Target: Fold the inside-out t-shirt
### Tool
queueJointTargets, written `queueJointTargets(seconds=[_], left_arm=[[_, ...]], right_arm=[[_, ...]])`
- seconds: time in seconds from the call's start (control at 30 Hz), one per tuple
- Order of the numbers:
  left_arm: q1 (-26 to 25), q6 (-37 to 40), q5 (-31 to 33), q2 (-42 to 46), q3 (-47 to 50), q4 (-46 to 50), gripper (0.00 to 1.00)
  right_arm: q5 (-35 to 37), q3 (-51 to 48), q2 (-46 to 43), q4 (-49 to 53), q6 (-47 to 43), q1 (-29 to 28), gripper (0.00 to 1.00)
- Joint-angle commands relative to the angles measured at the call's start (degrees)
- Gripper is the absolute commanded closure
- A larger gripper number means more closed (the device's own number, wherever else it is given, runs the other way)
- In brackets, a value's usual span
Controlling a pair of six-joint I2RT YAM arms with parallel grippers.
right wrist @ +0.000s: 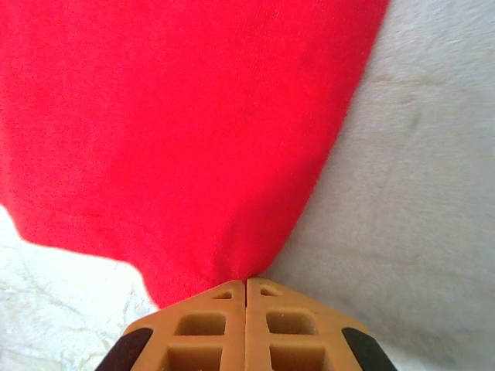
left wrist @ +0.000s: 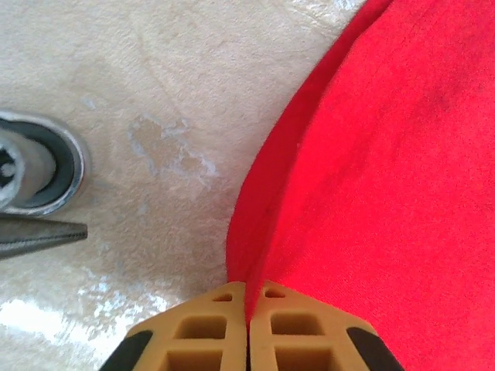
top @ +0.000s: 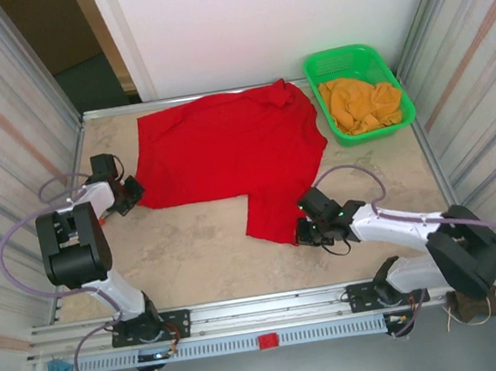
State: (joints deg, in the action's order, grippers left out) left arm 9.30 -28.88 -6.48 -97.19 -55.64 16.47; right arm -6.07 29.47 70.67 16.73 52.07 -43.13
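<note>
Inside-out t-shirt [top: 225, 147], plain bright red, is being kept spread across the far half of the tabletop [top: 192, 248]. Its broad body is lying mostly flat from near the left edge toward the far right corner. One narrower part is being carried down toward the near edge, right of centre. Some bunching and wrinkling is being shown along its far right side.

At the left, the near left corner of the inside-out t-shirt is being pinched by the left gripper [top: 136, 193]. In the left wrist view its tan fingers [left wrist: 209, 328] are being pressed fully together. A folded red edge [left wrist: 387, 193] is being drawn down into the seam between them, with bare tabletop beside it on the left.

Right of centre, the lowest tip of the narrower part is being gripped by the right gripper [top: 302, 231]. In the right wrist view the right gripper [right wrist: 246, 287] is likewise being held shut. The red cloth [right wrist: 178, 131] is being gathered to a point exactly where the fingertips meet, and pale tabletop is being shown on both sides of it.

In the far right corner, an orange-yellow cloth [top: 361, 105] is being held crumpled inside a green basket [top: 340, 51], just beside the shirt's far right side.
</note>
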Motion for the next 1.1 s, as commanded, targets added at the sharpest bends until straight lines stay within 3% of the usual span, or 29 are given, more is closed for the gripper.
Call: queueJointTargets(seconds=[0.0,0.27,0.37,0.43,0.6,0.73,1.07], left_arm=[[0.23,-0.17,-0.73,5.76,1.73,2.46,1.0],[0.22,-4.13,-3.05,15.6,12.48,1.97,0.98],[0.23,-5.64,-4.18,17.73,16.26,1.3,0.66],[0.27,-6.16,-4.57,19.21,18.33,0.77,0.58],[-0.14,-6.94,-5.32,23.3,21.54,1.19,0.56],[-3.72,-9.43,-4.19,27.18,23.58,1.96,0.57],[-15.11,-15.57,7.12,37.74,28.07,6.38,0.58]], right_arm=[[2.97,-1.31,-8.31,6.65,0.95,0.51,1.0],[4.48,-6.36,-31.52,23.69,3.3,4.55,1.0],[3.88,-8.02,-38.6,28.57,4.22,6.32,1.0],[2.95,-8.98,-41.62,30.17,4.52,7.47,1.0],[1.76,-10.03,-43.02,30.15,4.63,8.75,1.0],[1.36,-9.61,-41.1,28.55,4.02,8.76,1.0],[1.31,-9.08,-40.77,28.04,3.47,8.68,1.0]])
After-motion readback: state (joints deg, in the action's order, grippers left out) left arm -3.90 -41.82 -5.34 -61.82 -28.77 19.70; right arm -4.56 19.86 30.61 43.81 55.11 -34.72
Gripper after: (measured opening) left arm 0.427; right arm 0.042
